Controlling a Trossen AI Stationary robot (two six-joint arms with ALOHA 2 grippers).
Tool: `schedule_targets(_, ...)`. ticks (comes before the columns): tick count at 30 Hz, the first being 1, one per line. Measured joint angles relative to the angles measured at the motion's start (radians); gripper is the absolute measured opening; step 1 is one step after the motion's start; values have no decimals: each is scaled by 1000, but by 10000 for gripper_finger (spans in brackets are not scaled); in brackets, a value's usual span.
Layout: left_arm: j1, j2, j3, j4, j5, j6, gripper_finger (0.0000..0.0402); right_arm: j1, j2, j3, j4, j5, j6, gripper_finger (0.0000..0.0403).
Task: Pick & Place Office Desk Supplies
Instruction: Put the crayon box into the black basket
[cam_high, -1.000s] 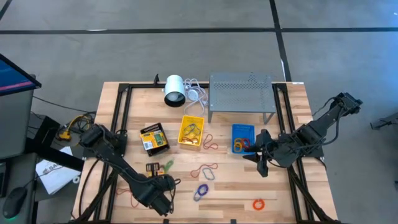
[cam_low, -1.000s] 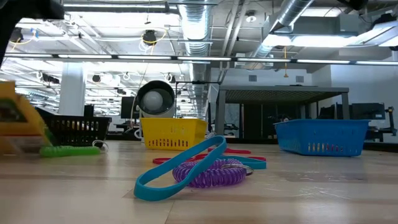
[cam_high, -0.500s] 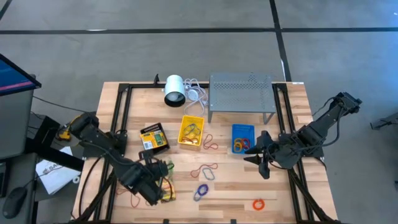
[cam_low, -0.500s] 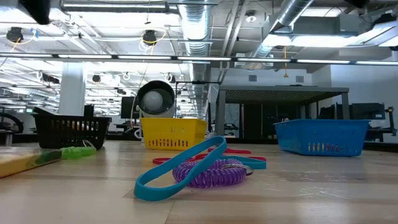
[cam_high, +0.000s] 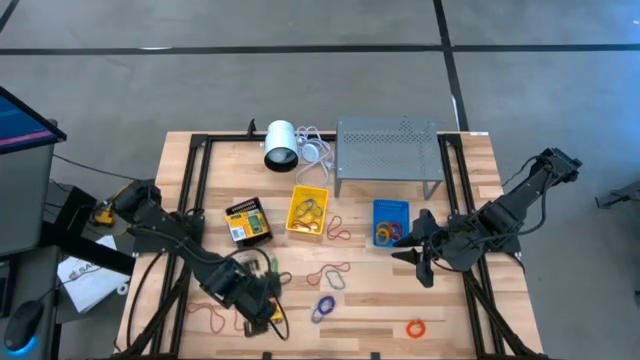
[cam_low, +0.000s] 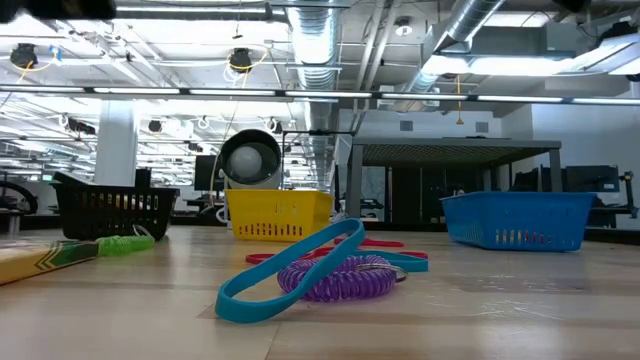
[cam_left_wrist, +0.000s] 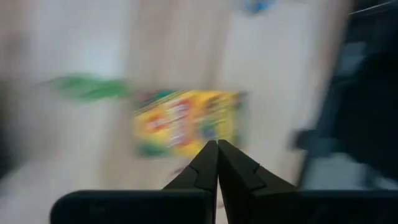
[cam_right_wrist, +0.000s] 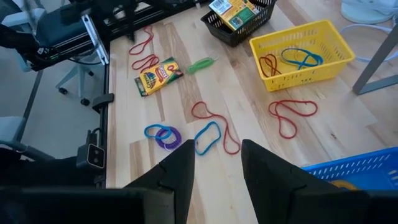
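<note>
My left gripper (cam_high: 258, 300) (cam_left_wrist: 217, 144) is shut and hovers over the table's near left part, above a flat yellow-and-green packet (cam_left_wrist: 186, 121) (cam_right_wrist: 158, 74). The packet lies flat on the wood (cam_low: 40, 260) beside a green band (cam_right_wrist: 200, 64). My right gripper (cam_high: 420, 255) (cam_right_wrist: 217, 174) is open and hangs in the air just near of the blue bin (cam_high: 390, 222). The yellow bin (cam_high: 308, 212) holds bands, and the black bin (cam_high: 247, 222) holds packets. Loose red (cam_high: 328, 273), purple and blue (cam_high: 322, 308) and orange (cam_high: 416, 327) bands lie on the table.
A white cylinder with a cable (cam_high: 282, 145) and a grey perforated stand (cam_high: 388, 155) sit at the far edge. More red bands lie by the near left corner (cam_high: 207, 312) and beside the yellow bin (cam_high: 338, 232). Black frame rails (cam_high: 190, 200) run along both sides.
In the low view the packet stood tilted up at the left a second ago; now it lies flat on the table. My left arm has risen a little above the packet and the green band. My right arm has kept still.
</note>
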Motion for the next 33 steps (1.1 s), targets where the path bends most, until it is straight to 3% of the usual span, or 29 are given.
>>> schedule_targets(7,-21,13,-131,273,97,-69,36,4,0,0,0,0,10,127)
schedule_targets(14,-32,85,-144,490,97,-66,110,24,0,0,10,0,30,127)
schedule_targets(17,-51,142,-116,447,98,-35,127,35,0,0,11,1,52,127)
schedule_targets(23,-98,273,-26,236,104,44,123,64,0,0,14,27,72,127)
schedule_targets(33,-145,355,79,81,-84,62,120,69,4,0,26,39,98,127)
